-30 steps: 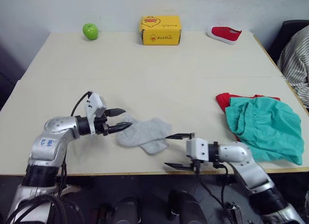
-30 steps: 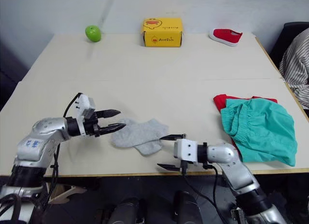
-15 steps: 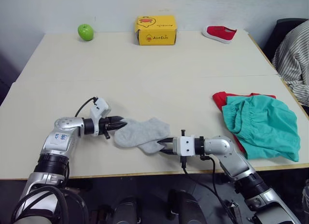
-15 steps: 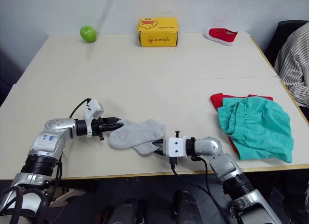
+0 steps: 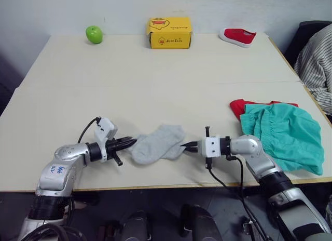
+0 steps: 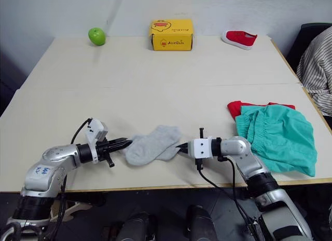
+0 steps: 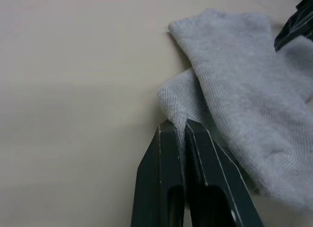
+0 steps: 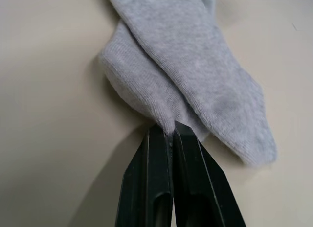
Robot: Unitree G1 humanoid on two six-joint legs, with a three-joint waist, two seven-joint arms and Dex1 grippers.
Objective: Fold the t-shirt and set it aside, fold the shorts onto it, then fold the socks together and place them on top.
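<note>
Now that both grippers have closed in from either side, we have the socks (image 5: pixel 157 143) pinched at both ends. A second ago our right gripper (image 5: pixel 189 146) hung wide open over the table near its front edge and the left gripper (image 5: pixel 129 143) sat fairly wide open at the pile's edge. In the left wrist view its fingers (image 7: pixel 166 188) are pressed together on a fold of grey knit; the right wrist view shows the same, fingers (image 8: pixel 151 188) clamped on the opposite end. The socks lie overlapped near the front edge, between our two grippers. The shorts (image 5: pixel 284 134) sit on the t-shirt (image 5: pixel 241 106) to the right, well apart from the socks, so we judge those two steps done. Grasp phase looks complete; what's left is folding the pair together and carrying it onto the shorts. Apple (image 5: pixel 94 34), yellow box (image 5: pixel 169 32) and red shoe (image 5: pixel 237 36) along the far edge are out of the way.
</note>
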